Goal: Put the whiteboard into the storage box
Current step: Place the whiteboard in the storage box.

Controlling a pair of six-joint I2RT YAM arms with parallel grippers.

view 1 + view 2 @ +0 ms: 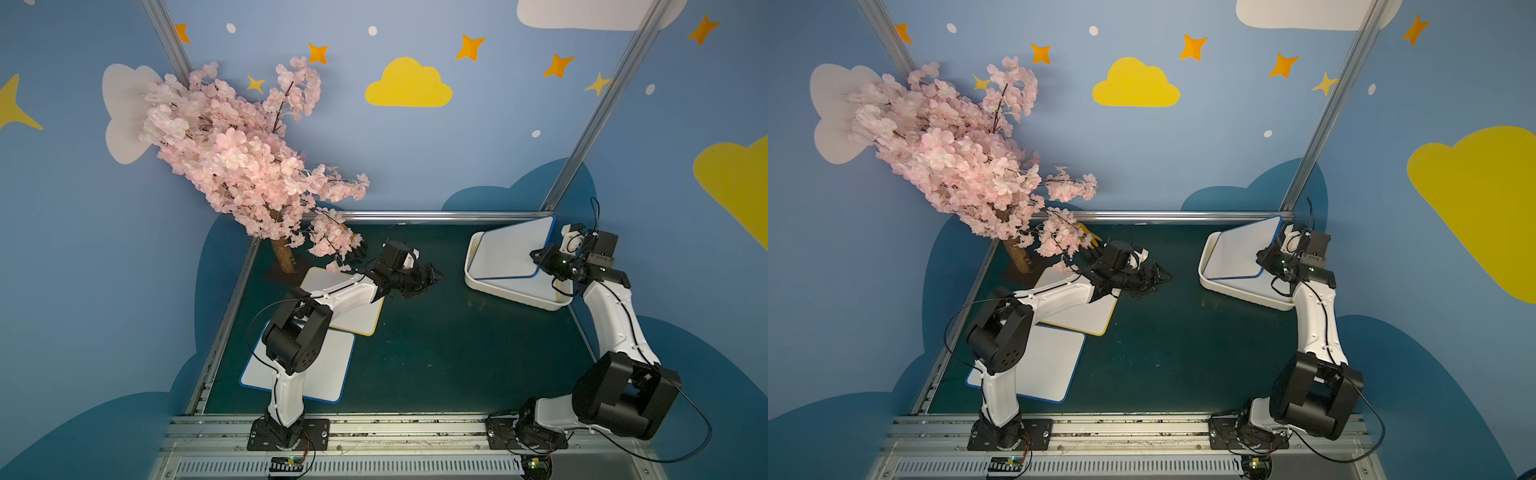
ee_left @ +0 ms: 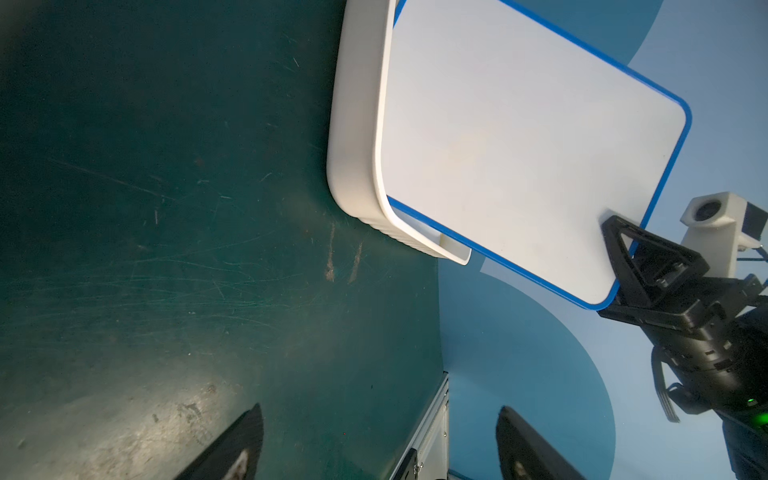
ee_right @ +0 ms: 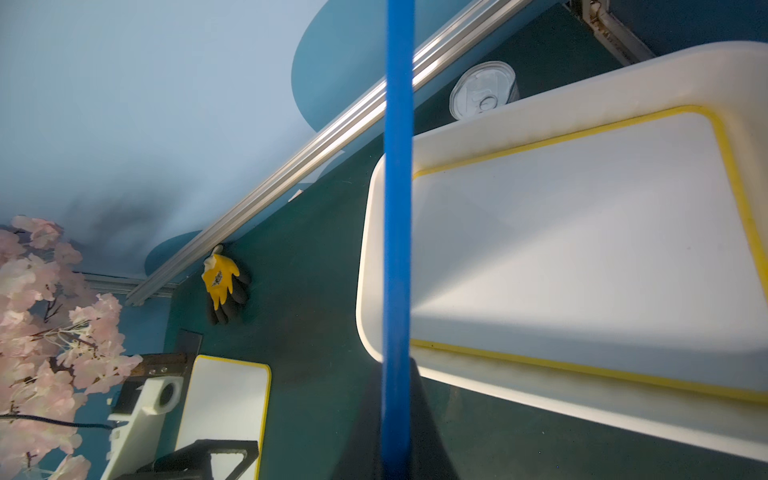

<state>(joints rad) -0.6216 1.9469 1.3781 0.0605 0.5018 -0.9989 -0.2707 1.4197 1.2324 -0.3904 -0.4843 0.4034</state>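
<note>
My right gripper: clamped tight on the rim of the blue-edged whiteboard, close to one rounded corner. In the left wrist view one black finger lies across its white face.
Held board: steeply tilted. My side is lifted above the tub and the opposite edge is down inside the storage box, by its wall. From my right wrist I see it edge-on, as a blue stripe.
Storage box: a white tub sitting flat at the far right of the green mat.
Inside the box: a yellow-edged whiteboard lies flat on the floor, beneath the board I hold.
Beyond the box: a silver can stands just beside one wall, between it and the aluminium rail.
My left gripper: jaws spread wide with nothing between them. It hovers over bare mat mid-table, pointing towards the box and well apart from it.
Under my left arm: a second yellow-edged board lies flat on the mat. A second blue-edged board lies nearer my base. They meet edge to edge, and I cannot tell whether they overlap.
Far left: a pink blossom tree, and a yellow-and-black glove on the mat against the back rail.
</note>
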